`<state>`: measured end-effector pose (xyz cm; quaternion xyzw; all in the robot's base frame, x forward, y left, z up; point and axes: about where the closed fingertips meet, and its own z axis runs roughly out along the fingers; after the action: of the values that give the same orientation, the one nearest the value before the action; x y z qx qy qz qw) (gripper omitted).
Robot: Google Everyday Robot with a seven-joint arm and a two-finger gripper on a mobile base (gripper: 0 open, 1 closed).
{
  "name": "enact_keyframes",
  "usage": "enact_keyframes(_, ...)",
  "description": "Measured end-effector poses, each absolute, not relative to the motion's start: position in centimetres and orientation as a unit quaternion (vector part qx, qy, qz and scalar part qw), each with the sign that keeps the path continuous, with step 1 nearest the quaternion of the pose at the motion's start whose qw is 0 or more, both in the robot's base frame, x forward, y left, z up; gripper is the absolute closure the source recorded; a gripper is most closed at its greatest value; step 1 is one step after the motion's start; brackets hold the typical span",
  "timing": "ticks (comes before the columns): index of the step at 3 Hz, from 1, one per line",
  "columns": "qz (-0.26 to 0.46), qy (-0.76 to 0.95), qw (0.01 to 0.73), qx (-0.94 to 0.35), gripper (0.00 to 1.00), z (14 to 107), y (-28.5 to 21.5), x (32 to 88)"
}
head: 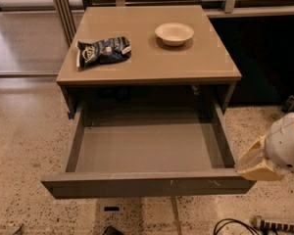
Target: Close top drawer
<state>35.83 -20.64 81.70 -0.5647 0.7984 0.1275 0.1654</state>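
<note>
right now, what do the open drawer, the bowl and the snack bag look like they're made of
Top drawer: probably laminated board, matte grey-brown, pale scratches on its front. Bowl: cream, slightly glossy; ceramic or plastic, unclear. Snack bag: crinkled, shiny film or foil. The gripper sits beside the drawer's right front corner, tan, likely plastic.
</note>
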Motion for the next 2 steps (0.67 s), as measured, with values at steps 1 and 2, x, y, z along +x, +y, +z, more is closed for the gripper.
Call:
enact_keyframes(1,0.174,0.81,0.167,-0.535,1.0,76.3,-21.1,33.2)
enact_keyframes(2,0.204,0.809,0.17,-0.524,1.0,72.3,-20.4,32.1)
